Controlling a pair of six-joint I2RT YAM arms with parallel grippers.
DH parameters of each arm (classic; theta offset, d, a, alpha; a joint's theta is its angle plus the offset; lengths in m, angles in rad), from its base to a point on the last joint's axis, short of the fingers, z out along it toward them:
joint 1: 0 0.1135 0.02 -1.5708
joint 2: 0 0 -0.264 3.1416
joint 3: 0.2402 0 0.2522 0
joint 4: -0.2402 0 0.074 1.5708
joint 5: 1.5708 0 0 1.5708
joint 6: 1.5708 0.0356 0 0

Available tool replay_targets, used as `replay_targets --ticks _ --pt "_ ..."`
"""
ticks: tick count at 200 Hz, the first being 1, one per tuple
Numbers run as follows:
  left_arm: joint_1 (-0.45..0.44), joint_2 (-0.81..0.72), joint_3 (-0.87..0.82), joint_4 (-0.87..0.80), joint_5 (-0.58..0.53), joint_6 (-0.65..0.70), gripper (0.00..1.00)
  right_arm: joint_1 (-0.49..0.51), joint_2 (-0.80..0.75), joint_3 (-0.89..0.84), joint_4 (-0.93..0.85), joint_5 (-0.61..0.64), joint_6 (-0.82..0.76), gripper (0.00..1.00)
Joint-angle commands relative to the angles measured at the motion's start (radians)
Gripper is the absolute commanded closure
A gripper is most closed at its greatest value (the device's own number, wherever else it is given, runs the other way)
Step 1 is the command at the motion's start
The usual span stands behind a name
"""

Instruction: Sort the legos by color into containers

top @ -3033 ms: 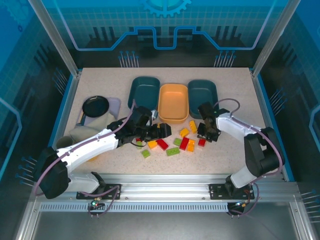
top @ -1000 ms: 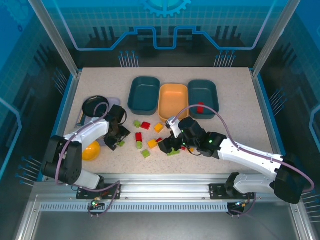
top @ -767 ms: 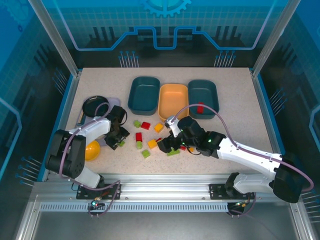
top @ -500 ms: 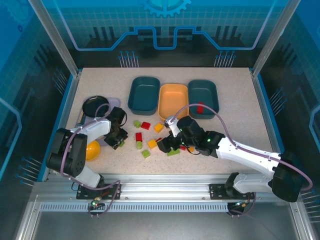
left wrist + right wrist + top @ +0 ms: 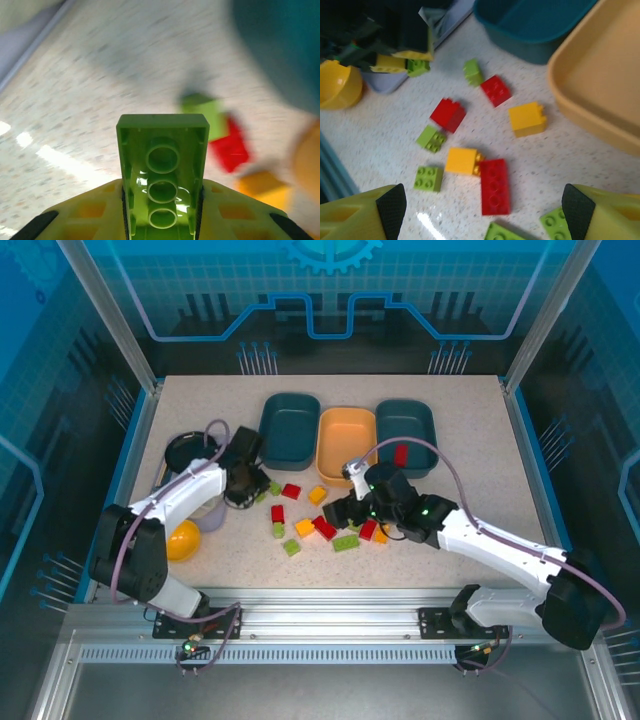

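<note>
1. Now the left hand is clamped on a lime green lego, held above the table near the left teal tray.
2. Meanwhile the right hand hangs with jaws wide apart over loose legos before the orange tray.
3. One red lego lies in the right teal tray.

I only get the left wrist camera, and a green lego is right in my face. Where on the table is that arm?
Observer: The left gripper, with your green lego in its jaws, hangs close to the near left corner of the left teal tray.
Operator: Did any legos get into a tray yet?
Observer: One red lego lies in the right teal tray.
</note>
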Motion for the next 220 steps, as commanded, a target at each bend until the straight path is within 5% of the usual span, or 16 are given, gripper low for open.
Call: replay_targets --ticks 1,92,166,220 --pt "-0.002 0.059 0.172 -0.041 0.003 0.122 0.72 -0.072 -0.015 0.043 0.034 0.036 0.079 0.16" --pt "0.025 0.738 0.877 -0.169 0.098 0.312 0.70 -0.253 0.097 0.171 -0.357 0.197 0.202 0.23" --pt "0.030 0.844 0.976 -0.200 0.130 0.357 0.68 -0.313 0.001 0.018 -0.392 0.166 0.135 0.27" --pt "0.028 0.825 0.968 -0.200 0.140 0.356 0.51 -0.315 -0.018 0.021 -0.408 0.183 0.147 0.28"
